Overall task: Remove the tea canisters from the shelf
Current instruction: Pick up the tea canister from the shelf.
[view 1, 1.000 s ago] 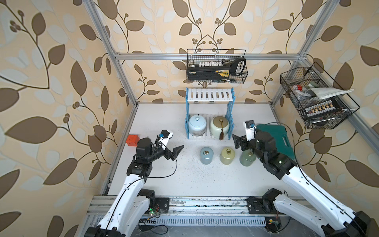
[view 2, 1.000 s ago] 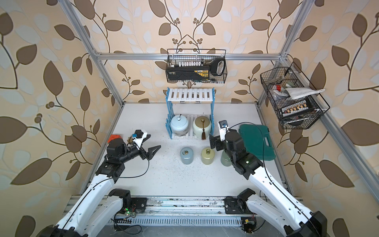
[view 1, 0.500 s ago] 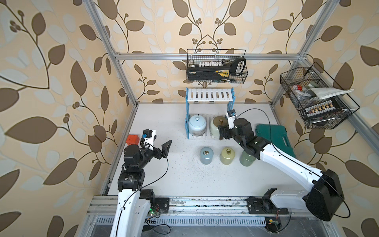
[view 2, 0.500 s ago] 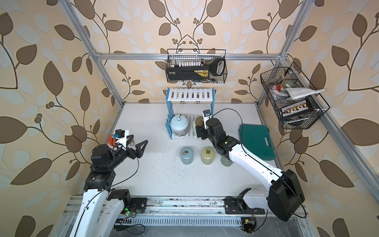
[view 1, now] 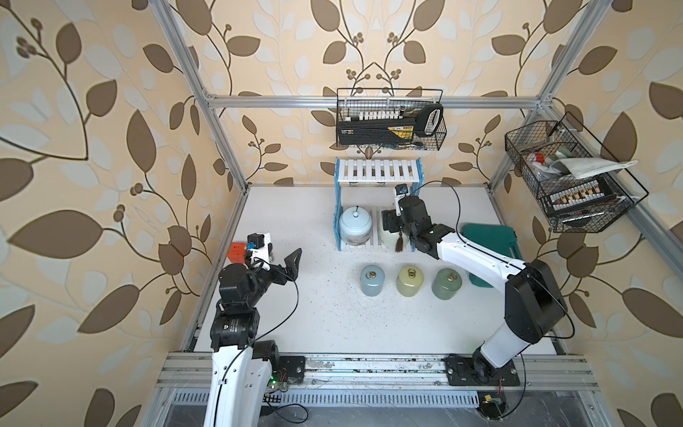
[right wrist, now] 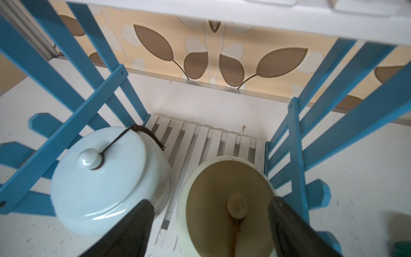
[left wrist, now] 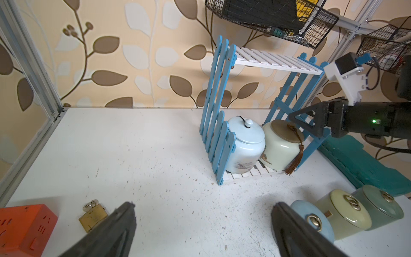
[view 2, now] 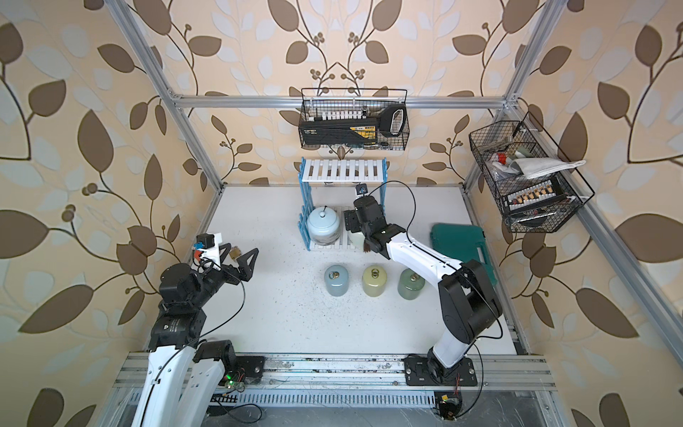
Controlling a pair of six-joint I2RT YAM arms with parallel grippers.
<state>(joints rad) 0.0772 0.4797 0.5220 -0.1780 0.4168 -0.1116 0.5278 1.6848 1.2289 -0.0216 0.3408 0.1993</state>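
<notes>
Aluminium rail (view 1: 369, 364) runs along the six o'clock edge of the table (view 1: 314, 321) and carries both arm bases. At nine o'clock the left gripper (view 2: 238, 253) hangs over the tabletop, its fingers (left wrist: 115, 227) spread wide with nothing between them. Just beyond it, by the table's edge, lie a brass padlock (left wrist: 92, 214) and an orange box (left wrist: 24, 227). From the centre toward four o'clock three slim canisters stand upright in a row on the table, clear of the shelf: the blue-grey canister (view 1: 371, 281), the yellow-green canister (view 1: 410, 281) and the sage canister (view 1: 447, 283), each near the next. A green case (view 1: 491, 240) lies flat at three o'clock. At twelve o'clock stands the shelf (view 1: 377, 172). On its lower board two squat jars sit side by side, the pale blue jar (view 1: 354, 223) at the shelf's nine o'clock and the cream jar (left wrist: 280, 146) at its three o'clock, with a brown tassel (view 1: 400, 244) hanging over the front. The right gripper (right wrist: 211, 200) reaches in from the front over the cream jar, its fingers (right wrist: 133, 231) spread to either side of the brown lid. One finger stands between the two jars, apart from the cream one. The other lies at the jar's rim by the blue side panel, and whether it touches I cannot tell. Farthest back, two wire baskets (view 1: 390, 125) hang at twelve and two o'clock.
</notes>
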